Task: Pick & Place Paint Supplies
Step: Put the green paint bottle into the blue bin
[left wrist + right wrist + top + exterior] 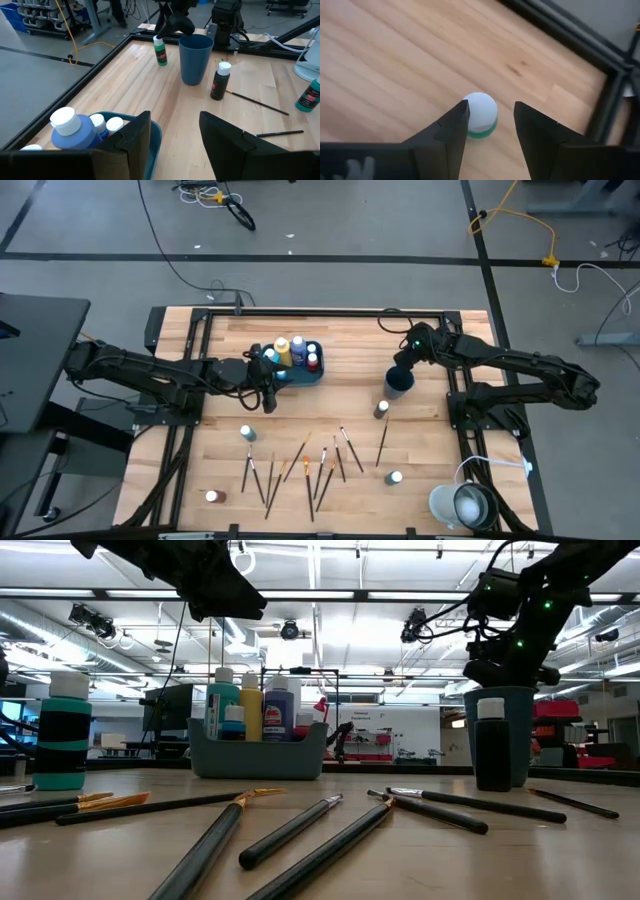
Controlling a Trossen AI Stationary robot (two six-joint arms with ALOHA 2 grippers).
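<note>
no readable text, labels, brands, numbers or signs on anything in view

Teal rectangular tray [156,137]: mostly hidden behind left gripper's fingers. White-capped green paint bottle [481,114]: cap and body visible. White-capped blue bottle [75,135]: partly hidden behind left gripper.

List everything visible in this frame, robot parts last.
Wooden table: one, light wood, under everything.
Teal rectangular tray: one, table's far-left middle.
White-capped paint bottles in the tray: about six, blue, yellow, others.
Loose bottles: five; green beyond the cup, black beside the cup, teal, teal, brown.
Dark blue round cup: one, right of centre.
Thin paintbrushes: about ten, scattered at the near middle.
White round object: one, near-right corner.
Left gripper: open, at the tray.
Right gripper: open, above the green bottle.
</note>
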